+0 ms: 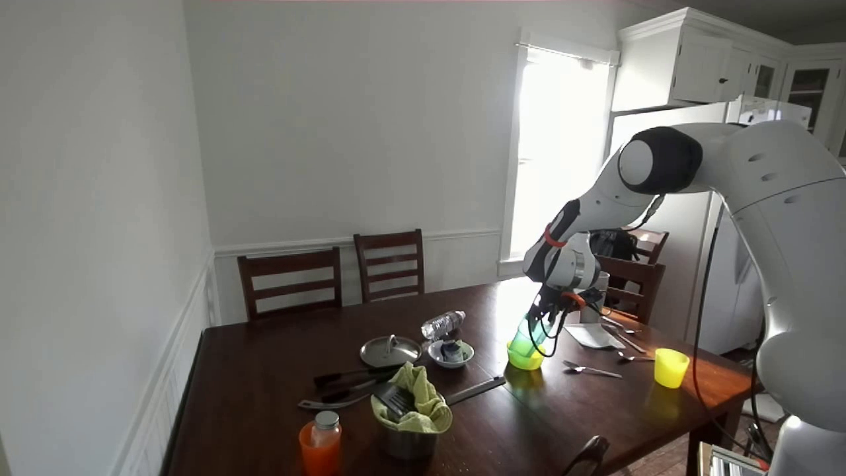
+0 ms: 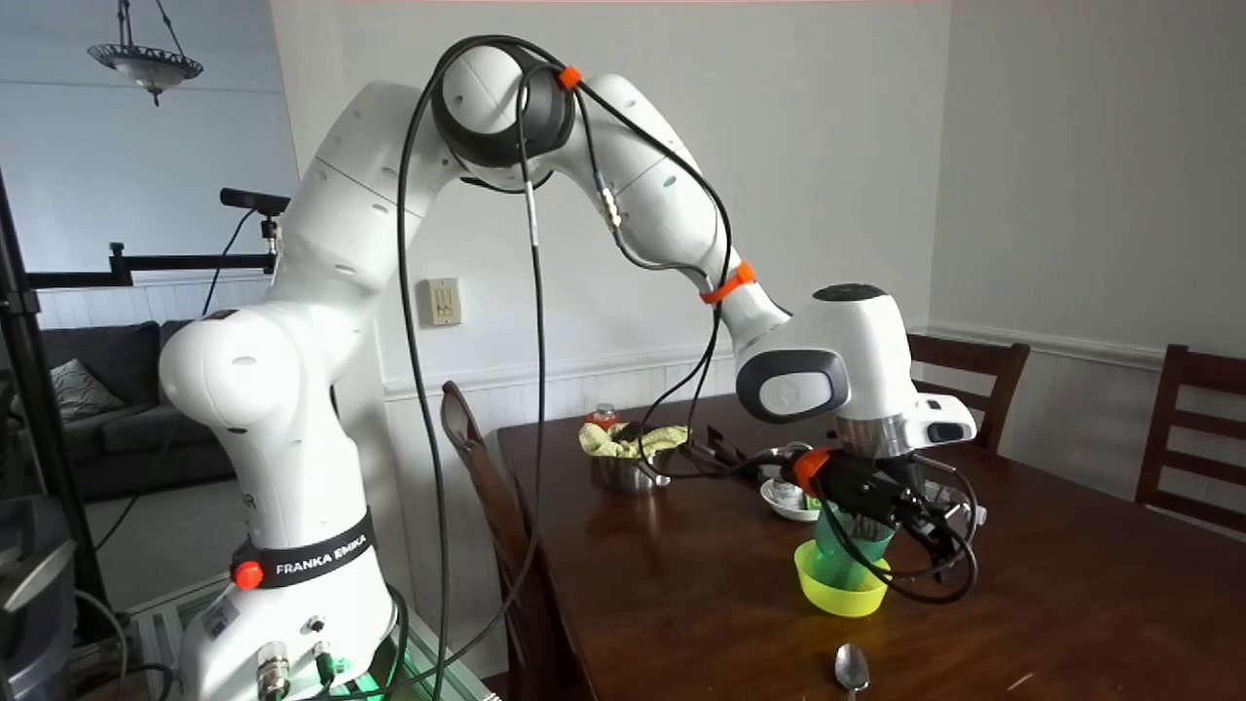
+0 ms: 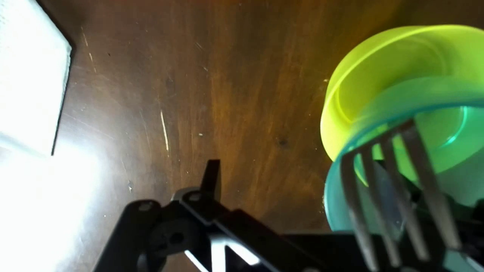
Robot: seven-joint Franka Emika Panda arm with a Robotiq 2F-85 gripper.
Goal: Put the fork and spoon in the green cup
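Note:
The green cup [image 3: 423,88], a translucent teal-green tumbler, leans inside a low yellow-green bowl [image 3: 331,132] on the table. Its rim holds the fork [image 3: 433,192], whose tines point up towards the wrist camera; the handle is hidden. Just above the cup, my gripper [image 3: 297,162] is open, one of its fingers [image 3: 211,177] apart from the cup's wall. A dark shape, perhaps the opposite finger, shows through the cup's side. A spoon [image 2: 851,668] lies on the table near the bowl; another spoon [image 1: 628,357] lies beside the yellow cup [image 1: 671,367].
A white napkin [image 1: 593,335] and more cutlery [image 1: 621,326] lie behind the spoons. Farther along the table are a white bowl [image 1: 451,362], a bottle [image 1: 444,324], a pot lid [image 1: 380,354], a pot with a cloth [image 1: 408,441] and an orange cup [image 1: 320,456] holding a jar.

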